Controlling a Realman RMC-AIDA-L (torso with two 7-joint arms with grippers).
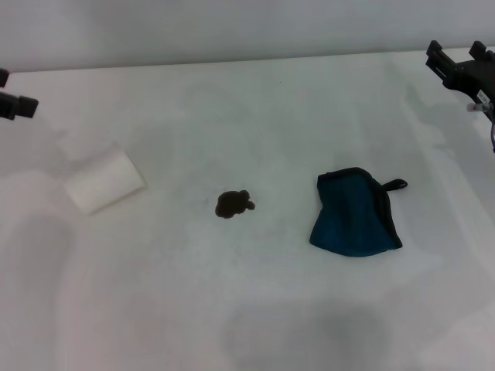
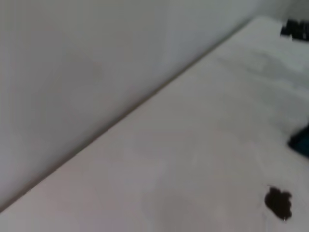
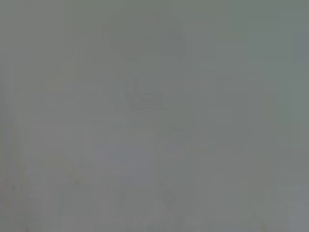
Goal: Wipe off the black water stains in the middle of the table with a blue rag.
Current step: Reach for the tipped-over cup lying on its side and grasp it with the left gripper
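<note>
The wiping is not yet beginning: the blue rag [image 1: 355, 213] is lying right of centre beside the black water stain [image 1: 233, 204] on the tabletop [image 1: 255, 309], while the right tool [image 1: 462, 63], upper right, is holding nothing, its opening unclear, and is needing to descend onto the rag.

We count one tabletop [image 1: 255, 309], plain and white. On it we see one dark stain [image 1: 233, 204], one blue rag [image 1: 354, 212] with one small black loop [image 1: 394, 185] at its corner, and one white rectangular sponge. We count two grippers: left [image 1: 15, 99], right [image 1: 462, 63].
</note>
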